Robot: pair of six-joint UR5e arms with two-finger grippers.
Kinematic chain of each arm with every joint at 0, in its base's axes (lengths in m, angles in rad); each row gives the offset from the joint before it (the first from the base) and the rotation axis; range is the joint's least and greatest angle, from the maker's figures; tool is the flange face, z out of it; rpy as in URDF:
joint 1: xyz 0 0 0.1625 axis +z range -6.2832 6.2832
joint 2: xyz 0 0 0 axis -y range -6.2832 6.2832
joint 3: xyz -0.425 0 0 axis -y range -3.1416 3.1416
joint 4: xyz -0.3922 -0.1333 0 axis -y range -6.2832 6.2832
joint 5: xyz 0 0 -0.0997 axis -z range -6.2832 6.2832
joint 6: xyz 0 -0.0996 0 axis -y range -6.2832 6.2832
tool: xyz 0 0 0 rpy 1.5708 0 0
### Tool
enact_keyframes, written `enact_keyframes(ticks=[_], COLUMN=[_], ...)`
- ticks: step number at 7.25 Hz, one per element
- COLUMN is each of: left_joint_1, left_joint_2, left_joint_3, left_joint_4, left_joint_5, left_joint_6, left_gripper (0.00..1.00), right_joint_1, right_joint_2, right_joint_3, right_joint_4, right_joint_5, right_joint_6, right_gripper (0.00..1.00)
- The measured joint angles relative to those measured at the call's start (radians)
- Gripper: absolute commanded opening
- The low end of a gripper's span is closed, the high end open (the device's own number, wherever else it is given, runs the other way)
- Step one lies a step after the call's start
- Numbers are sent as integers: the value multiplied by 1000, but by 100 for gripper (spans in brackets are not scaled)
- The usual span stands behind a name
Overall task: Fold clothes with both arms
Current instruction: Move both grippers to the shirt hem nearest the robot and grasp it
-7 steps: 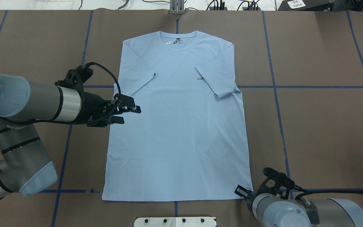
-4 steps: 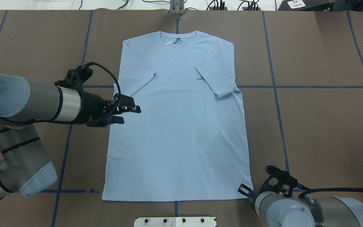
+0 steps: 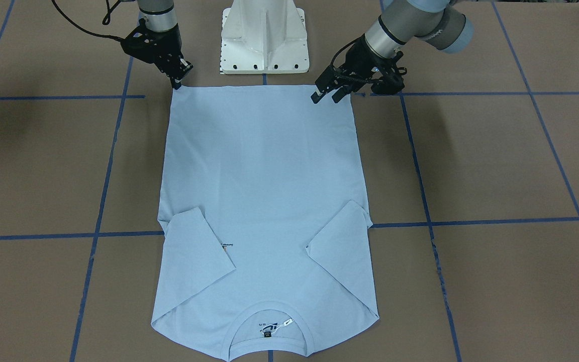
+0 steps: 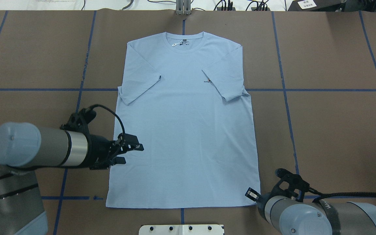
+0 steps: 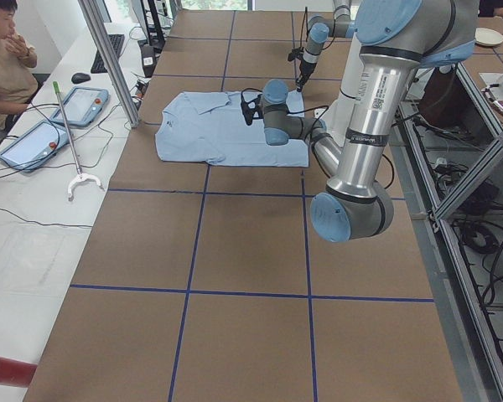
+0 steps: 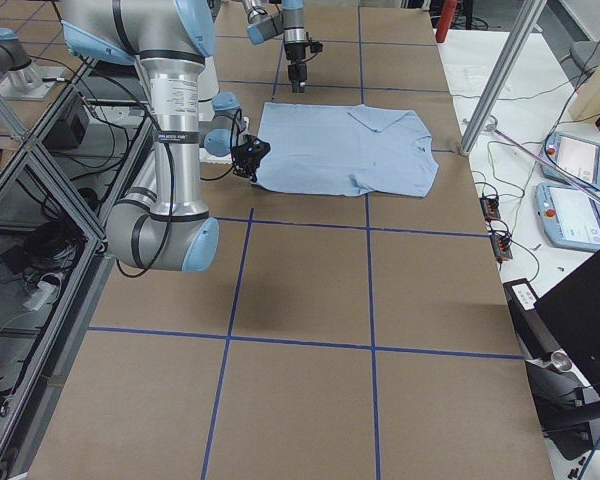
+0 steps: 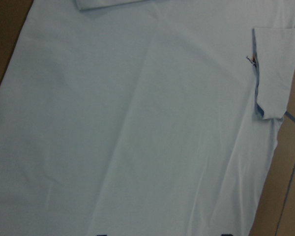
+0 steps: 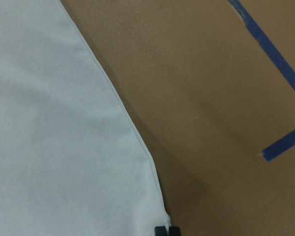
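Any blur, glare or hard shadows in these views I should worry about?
Left wrist view: soft, low contrast; T-shirt fills the frame, a small dark mark by its sleeve. Right wrist view: sharper, hem edge crisp, a dark shadow on the table beside the hem corner. Front-facing view: even light, a diffuse shadow on the table at the view's left edge. Overhead view: even, no glare.

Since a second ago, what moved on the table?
The left pincer slid along the T-shirt's side edge toward the hem, open and empty. The right pincer barely shifted at the hem corner. The T-shirt stayed flat.
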Motion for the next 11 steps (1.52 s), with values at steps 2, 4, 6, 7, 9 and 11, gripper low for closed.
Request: enact_keyframes(ticks=[2,4,6,7,9,11], left_joint_1=[106,192,234,242,245,246], left_joint_2=[45,56,75,85,92,96], left_joint_3=[-43,-46,-48,-48,-48,-50], left_joint_4=[124,222,272,282,302,316], left_joint_5=[81,176,206,210,212,211], left_joint_6=[-63,-88,-92,-92,-94,-103], left_gripper=[75,75,74,74,70,52], right_joint_1=[0,0,3,4,6,8], right_joint_2=[4,16,25,28,34,36], right_joint_3=[2,2,3,3,4,5], right_joint_4=[0,1,1,2,1,2], right_joint_5=[2,3,2,0,-1,-2], right_joint_6=[-1,-1,0,0,0,0], right_gripper=[0,0,0,0,0,0])
